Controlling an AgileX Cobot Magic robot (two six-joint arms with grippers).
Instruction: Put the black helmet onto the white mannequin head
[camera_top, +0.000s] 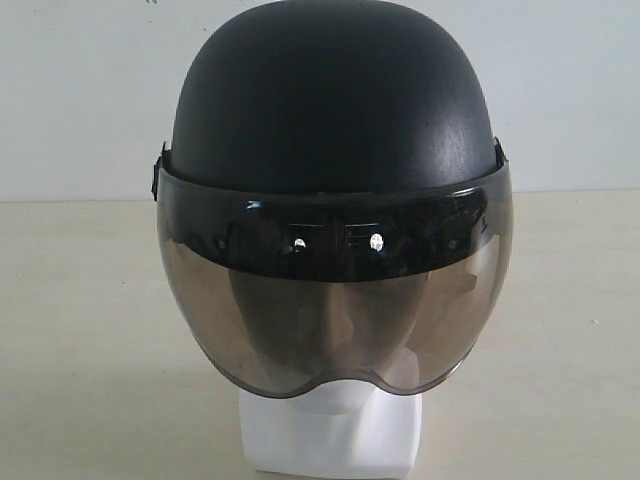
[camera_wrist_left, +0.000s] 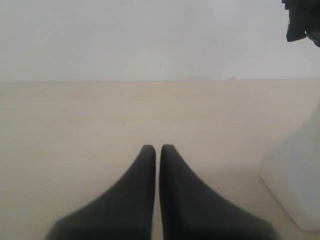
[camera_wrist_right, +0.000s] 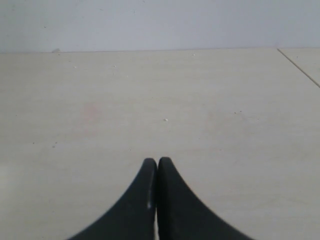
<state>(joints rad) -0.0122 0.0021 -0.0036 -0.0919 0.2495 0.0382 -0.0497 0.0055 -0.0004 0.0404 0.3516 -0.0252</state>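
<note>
— Where's the black helmet (camera_top: 335, 100)?

— On top of the white mannequin head (camera_top: 335, 440), seated level and upright, front turned to the near side, about mid-bench (camera_top: 80, 350).

— What does it look like?

— A matte, rounded shell. The smoky curved visor (camera_top: 335, 320) is down over the face, and faint features show through it. Two small bright studs sit in the dark band along its top edge.

— And the head itself?

— Only the chin and the short blocky neck show below the visor. The neck stands flat on the bench.

Matte black helmet (camera_top: 335, 100), glossy smoky visor (camera_top: 335, 310), smooth white mannequin head (camera_top: 335, 435).
</note>
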